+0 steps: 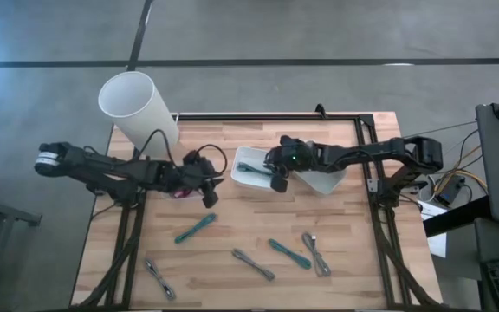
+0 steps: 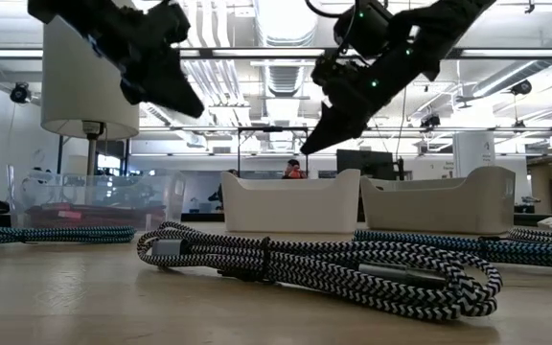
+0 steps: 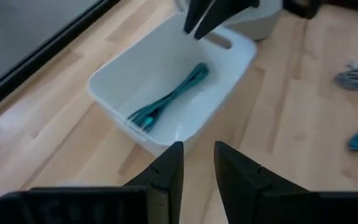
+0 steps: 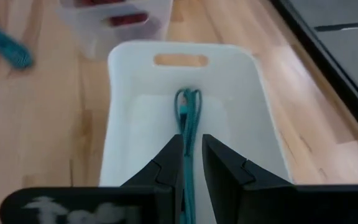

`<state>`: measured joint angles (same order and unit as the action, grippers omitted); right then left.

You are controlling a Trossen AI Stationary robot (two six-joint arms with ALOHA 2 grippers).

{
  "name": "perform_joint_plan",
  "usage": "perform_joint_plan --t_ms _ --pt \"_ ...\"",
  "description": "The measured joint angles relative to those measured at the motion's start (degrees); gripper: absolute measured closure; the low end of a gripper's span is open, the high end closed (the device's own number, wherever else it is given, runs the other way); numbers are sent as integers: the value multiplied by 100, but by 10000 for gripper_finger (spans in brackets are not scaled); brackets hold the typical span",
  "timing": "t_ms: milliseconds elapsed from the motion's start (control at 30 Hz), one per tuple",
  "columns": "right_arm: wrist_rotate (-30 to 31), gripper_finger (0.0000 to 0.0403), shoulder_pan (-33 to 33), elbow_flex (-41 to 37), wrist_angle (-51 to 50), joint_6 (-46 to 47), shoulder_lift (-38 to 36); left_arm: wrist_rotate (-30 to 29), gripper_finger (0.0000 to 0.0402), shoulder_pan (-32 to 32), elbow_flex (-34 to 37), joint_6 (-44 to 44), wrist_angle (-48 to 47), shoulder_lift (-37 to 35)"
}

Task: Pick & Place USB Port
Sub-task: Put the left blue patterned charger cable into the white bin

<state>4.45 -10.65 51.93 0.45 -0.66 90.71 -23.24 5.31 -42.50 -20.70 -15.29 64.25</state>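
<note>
**Teal cable in the bin, more waiting**

I am hovering my right hand [image 1: 277, 182] over the white bin [image 4: 126, 93], fingers nearly closed and gripping nothing; the teal cable [image 4: 188, 118] is lying inside. My left hand [image 1: 208, 196], narrowly parted and empty, is moving beside the bin. Next I am likely fetching another cable [image 1: 195, 229] off the counter [image 1: 232, 282].

Cable [image 1: 251, 166] in bin [image 1: 243, 179], second bin [image 1: 327, 180] just right of it.

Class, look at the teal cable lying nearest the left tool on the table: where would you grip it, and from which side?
Grip the teal cable at its bundled middle, coming straight down from above. It lies flat and slanted on the table, so the fingers should straddle it crosswise. The left tool hovers just beyond its upper end.
</note>
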Motion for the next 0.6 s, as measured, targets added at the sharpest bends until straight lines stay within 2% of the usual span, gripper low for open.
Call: perform_joint_plan --t_ms 133,400,600 --pt "3 349 188 150 -554 -96 -117 14 309 372 -146 -149 -134 0" --pt "7 349 711 135 -613 115 -222 14 310 1356 -252 -844 -196 0" --pt "7 349 1105 132 -601 355 -227 16 310 2005 -245 -1960 -1358 4"
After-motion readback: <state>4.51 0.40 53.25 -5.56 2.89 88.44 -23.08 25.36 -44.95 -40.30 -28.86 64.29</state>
